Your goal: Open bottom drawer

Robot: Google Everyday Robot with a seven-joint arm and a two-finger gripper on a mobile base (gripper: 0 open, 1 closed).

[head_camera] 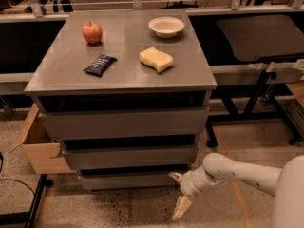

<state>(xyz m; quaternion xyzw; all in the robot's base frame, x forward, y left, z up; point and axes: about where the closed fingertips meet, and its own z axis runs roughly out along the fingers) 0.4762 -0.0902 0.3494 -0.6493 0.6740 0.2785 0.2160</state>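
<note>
The bottom drawer is the narrowest, slimmest grey-brown front at the foot of the cabinet, under the middle drawer and the tall top drawer. It sits nearly flush, with a dark gap above it. My gripper is at the drawer's right end, low near the floor. One finger points at the drawer's right corner and the other finger hangs down towards the floor, so the gripper is open and holds nothing. The white arm reaches in from the right.
On the cabinet top lie an apple, a white bowl, a yellow sponge and a dark snack bar. A cardboard box stands left of the cabinet. A black table frame stands to the right.
</note>
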